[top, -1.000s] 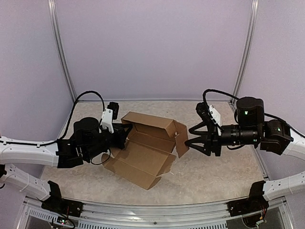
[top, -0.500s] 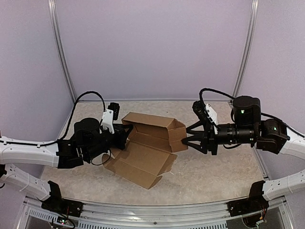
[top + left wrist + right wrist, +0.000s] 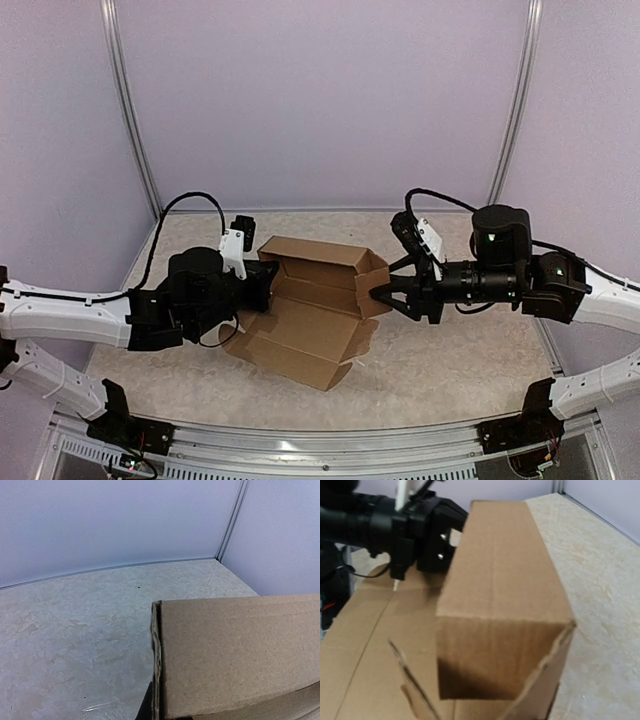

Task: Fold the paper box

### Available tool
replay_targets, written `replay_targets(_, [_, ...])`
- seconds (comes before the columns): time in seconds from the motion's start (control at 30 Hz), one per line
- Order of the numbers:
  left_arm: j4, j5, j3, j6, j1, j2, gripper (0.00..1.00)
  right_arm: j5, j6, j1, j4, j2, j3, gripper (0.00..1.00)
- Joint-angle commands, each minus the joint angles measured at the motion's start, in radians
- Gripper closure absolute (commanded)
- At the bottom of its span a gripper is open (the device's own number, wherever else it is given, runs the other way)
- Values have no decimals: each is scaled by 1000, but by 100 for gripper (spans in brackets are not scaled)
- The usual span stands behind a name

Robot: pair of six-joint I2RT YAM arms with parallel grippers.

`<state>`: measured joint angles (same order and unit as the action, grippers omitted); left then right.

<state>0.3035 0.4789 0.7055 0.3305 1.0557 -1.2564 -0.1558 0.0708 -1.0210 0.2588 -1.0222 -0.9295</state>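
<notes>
The left hand (image 3: 262, 283) is pinching shut on the left end of the paper box (image 3: 310, 300), just left of centre in the top view. Its forearm is lying low and nearly level, stretching in from the left edge of the frame, with its black cable looping up behind it. In the left wrist view a brown panel of the box (image 3: 235, 655) is filling the lower right, its raw edge standing upright close to the lens, so only the dark tips of the fingers are showing at the bottom edge. The right hand (image 3: 383, 293) is pointing leftward from the right of the frame, wrist level, its fingers parted in a narrow vee with nothing visibly between them. Its tips are sitting at the folded-in end flap on the right end of the box; whether they are pressing it cannot be told. From the right wrist view the box (image 3: 505, 575) is showing as a hollow oblong tube running away toward the left hand (image 3: 427, 530) at the upper left. The box is sitting mid-frame between the two hands on the pale mottled worktop (image 3: 450, 360), its long lid panel spreading flat toward the bottom.
</notes>
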Motion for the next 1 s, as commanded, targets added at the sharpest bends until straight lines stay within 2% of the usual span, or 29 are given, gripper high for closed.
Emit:
replay_targets(0.0, [-50, 82, 44, 41, 7, -19, 100, 54, 35, -14, -45, -25, 31, 57])
replay_targets(0.67, [-182, 207, 121, 122, 18, -62, 100, 396, 84, -95, -160, -149, 14, 61])
replay_targets(0.97, [-213, 253, 152, 130, 47, -80, 100, 495, 107, -113, -226, -204, 1, 63])
